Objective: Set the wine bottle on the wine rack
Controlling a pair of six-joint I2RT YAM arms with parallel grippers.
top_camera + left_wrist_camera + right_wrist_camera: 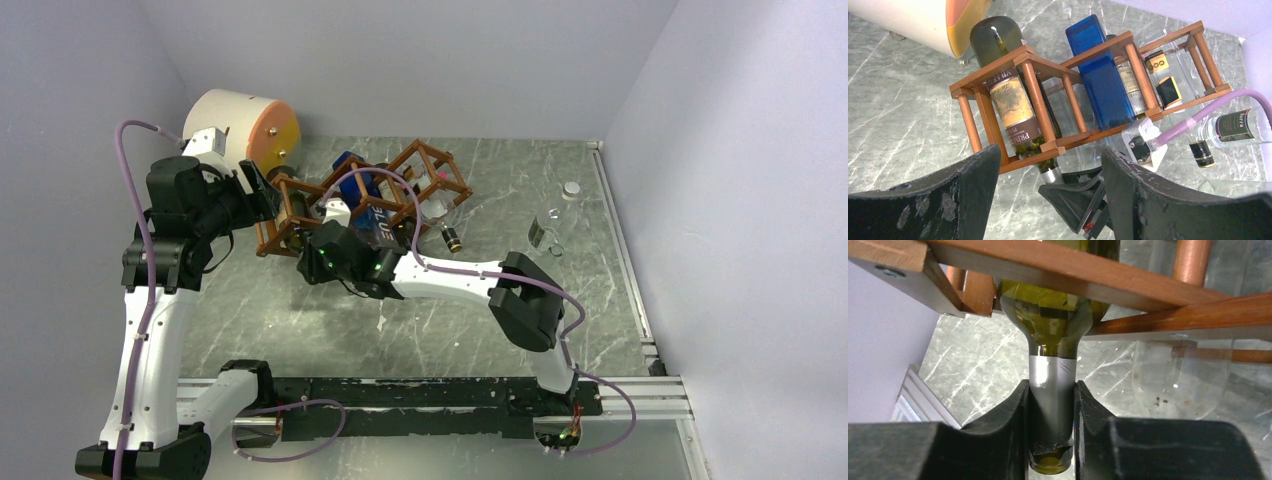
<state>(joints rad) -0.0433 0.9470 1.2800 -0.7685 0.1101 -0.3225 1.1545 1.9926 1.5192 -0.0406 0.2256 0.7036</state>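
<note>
The wine rack [415, 170] is a reddish-brown lattice lying on the table at the back. A green wine bottle [1015, 100] with a cream and brown label lies in its leftmost cell, its neck sticking out toward me. My right gripper [1050, 425] is shut on that silver-foiled neck [1050, 380]; it also shows in the top view [315, 250] and the left wrist view [1083, 200]. The rack's bars [1073, 265] cross just above the bottle's shoulder. My left gripper [1050, 152] is open and empty, close to the rack's left end [262, 195].
A cream-and-orange drum [245, 130] stands behind the rack's left end. A blue bottle [1098, 75] and clear bottles [1178, 375] fill other cells. A large dark-capped bottle [450, 238] lies in the rack's right end. A clear glass item [545, 232] and a white cap [570, 188] lie at the right.
</note>
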